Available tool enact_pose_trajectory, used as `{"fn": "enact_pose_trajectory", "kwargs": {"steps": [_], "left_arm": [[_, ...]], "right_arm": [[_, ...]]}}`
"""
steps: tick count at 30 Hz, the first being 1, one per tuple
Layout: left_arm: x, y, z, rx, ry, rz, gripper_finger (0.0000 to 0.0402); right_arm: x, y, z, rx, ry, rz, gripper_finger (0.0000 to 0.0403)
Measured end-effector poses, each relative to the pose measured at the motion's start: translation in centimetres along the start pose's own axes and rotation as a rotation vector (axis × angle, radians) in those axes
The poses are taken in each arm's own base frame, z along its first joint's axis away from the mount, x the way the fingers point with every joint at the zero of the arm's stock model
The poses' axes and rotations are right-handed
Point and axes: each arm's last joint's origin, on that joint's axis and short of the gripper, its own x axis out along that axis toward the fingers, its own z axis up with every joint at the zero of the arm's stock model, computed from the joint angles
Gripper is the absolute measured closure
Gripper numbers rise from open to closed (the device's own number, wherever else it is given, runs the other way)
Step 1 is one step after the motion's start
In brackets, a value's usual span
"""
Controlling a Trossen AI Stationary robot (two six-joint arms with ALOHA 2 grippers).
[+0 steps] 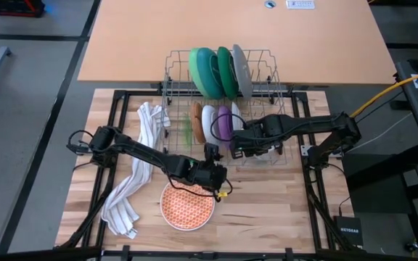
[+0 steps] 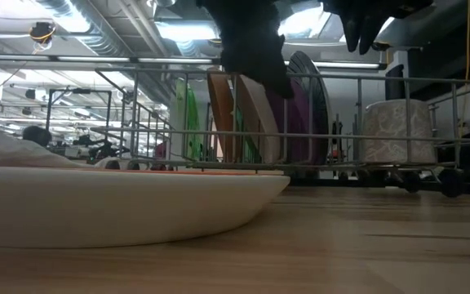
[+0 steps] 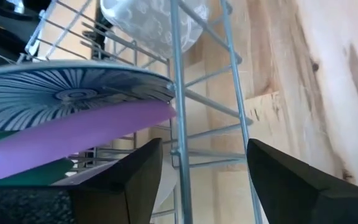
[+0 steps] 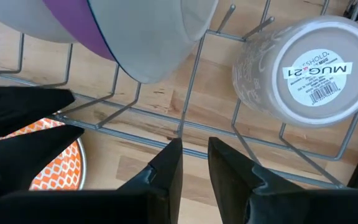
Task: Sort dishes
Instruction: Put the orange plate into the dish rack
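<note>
Fingers spread wide on the left end effector (image 1: 220, 176) above the rack's front edge; move over the orange patterned plate (image 1: 187, 205), drop squarely, pinch its rim.

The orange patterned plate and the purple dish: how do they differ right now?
The orange patterned plate lies flat on the wooden table, outside the rack; the purple dish stands on edge in the wire rack. The orange patterned plate carries a lattice pattern, while the purple dish is plain. The orange patterned plate has a white towel beside it, while the purple dish is packed between other dishes. Both are round.
</note>
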Motion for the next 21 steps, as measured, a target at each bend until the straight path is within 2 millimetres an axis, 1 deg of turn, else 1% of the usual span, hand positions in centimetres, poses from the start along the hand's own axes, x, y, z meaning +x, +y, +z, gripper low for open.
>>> {"fn": "enact_pose_trajectory", "kwargs": {"steps": [6,11,15,18,21], "left_arm": [[-2.1,0.9,0.7,-0.028,-0.059,0.005,0.0178],[-4.8,1.8,1.0,-0.076,-0.111,-0.004,0.0178],[-8.0,2.4,0.9,-0.097,-0.138,-0.031,0.0178],[-10.8,2.5,0.1,-0.123,-0.126,-0.074,0.0178],[-13.4,2.0,-1.0,-0.163,-0.089,-0.135,0.0178]], "right_arm": [[0.0,0.0,0.0,-0.004,-0.007,-0.001,0.0322],[0.0,0.0,0.0,-0.029,-0.017,-0.004,0.0322],[0.0,0.0,0.0,-0.029,-0.016,-0.003,0.0322],[0.0,0.0,0.0,-0.029,-0.016,0.0,0.0322],[0.0,0.2,0.0,-0.027,-0.019,0.016,0.0322]]}}
